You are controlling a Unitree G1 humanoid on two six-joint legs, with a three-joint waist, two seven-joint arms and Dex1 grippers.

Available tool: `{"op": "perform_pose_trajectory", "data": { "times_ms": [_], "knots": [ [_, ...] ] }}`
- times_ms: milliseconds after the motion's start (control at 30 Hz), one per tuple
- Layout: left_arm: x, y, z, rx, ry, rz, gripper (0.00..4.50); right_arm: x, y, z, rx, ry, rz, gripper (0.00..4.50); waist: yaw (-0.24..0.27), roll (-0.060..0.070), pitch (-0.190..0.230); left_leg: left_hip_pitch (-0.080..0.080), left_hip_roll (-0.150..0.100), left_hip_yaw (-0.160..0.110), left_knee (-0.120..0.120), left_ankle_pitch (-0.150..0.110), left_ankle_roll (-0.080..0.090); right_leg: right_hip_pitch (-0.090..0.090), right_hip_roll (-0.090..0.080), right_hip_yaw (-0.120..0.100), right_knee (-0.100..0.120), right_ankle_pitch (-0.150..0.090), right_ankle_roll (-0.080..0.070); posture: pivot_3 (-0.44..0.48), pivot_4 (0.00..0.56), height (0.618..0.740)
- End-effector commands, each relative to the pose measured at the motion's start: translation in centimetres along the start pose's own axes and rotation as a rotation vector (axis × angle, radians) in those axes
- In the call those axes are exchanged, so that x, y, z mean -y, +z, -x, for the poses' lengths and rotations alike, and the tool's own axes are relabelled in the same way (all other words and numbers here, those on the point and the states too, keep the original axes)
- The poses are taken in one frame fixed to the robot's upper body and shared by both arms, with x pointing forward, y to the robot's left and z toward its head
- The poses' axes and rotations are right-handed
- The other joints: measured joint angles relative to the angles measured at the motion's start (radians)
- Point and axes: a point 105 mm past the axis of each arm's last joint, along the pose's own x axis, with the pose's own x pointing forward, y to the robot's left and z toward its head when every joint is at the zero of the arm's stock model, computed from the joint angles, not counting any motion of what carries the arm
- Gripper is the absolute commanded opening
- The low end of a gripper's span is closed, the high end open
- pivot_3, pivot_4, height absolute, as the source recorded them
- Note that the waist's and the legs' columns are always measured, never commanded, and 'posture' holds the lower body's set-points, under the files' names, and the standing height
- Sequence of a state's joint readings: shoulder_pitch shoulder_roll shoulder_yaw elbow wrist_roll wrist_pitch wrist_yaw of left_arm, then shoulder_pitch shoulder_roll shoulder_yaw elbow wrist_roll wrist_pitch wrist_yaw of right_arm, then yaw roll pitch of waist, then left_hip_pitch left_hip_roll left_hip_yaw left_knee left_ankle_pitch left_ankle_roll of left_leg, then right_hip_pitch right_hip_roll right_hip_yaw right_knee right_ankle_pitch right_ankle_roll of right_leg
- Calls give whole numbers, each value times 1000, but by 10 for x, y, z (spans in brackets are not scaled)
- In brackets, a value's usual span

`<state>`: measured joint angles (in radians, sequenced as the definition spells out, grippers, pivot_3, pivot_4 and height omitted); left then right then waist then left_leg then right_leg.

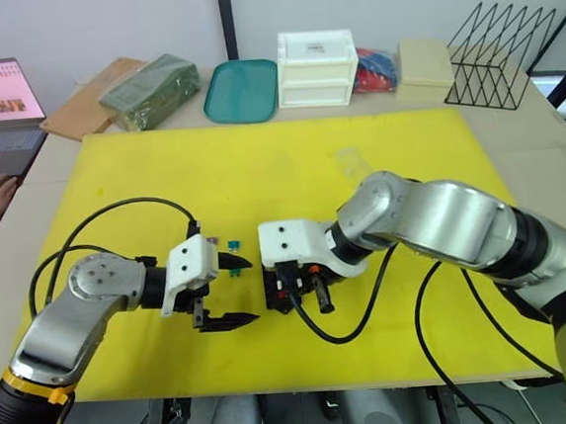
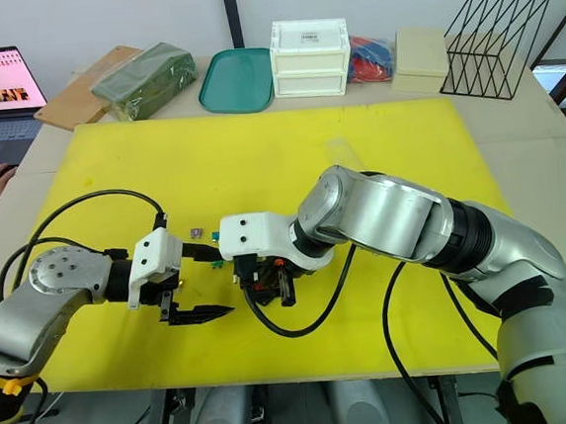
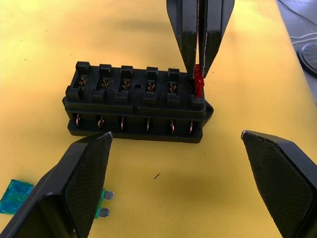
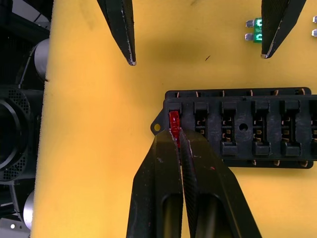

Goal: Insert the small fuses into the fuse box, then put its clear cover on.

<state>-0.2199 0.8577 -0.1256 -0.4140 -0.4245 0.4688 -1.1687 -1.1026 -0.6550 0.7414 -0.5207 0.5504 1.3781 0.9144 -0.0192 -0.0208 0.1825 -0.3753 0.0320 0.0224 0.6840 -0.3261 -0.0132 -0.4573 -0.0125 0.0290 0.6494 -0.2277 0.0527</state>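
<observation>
While the left gripper [image 1: 233,294] was held open just left of the fuse box [image 3: 136,101] on the yellow mat [image 1: 280,173], a red fuse [image 4: 174,122] was pinched by the right gripper [image 4: 179,140] at the box's end slot.

fuse box [image 3: 136,106]: black | fuse [image 3: 198,81]: red | fuses [image 3: 101,203]: green, teal | mat [image 1: 289,162]: yellow | tray [image 1: 242,90]: teal

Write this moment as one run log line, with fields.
step: fuse insertion | right gripper: shut on red fuse at end slot of fuse box | left gripper: open, beside box | green fuse: on mat
</observation>
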Motion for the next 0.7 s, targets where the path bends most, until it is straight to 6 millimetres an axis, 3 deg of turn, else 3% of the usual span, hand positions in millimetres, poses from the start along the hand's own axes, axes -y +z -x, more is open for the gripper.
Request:
{"op": "perform_pose_trajectory", "data": {
  "times_ms": [33, 700],
  "knots": [
    [1, 9, 0, 18, 3, -37, 4474, 1, -1, 1, -9, -35, 30, 0, 0, 0, 0, 0, 0, 0, 0, 0, 0, 0, 0, 0, 0, 0, 0, 0, 150, 740],
    [-4, 11, -1, 24, 25, -37, 4474, 22, -7, -1, -86, -212, 133, 0, -1, 0, -1, 2, 0, 0, 0, 0, 0, 2, 0, 0, 0, 0, 0, 0, 150, 740]
  ]
}}
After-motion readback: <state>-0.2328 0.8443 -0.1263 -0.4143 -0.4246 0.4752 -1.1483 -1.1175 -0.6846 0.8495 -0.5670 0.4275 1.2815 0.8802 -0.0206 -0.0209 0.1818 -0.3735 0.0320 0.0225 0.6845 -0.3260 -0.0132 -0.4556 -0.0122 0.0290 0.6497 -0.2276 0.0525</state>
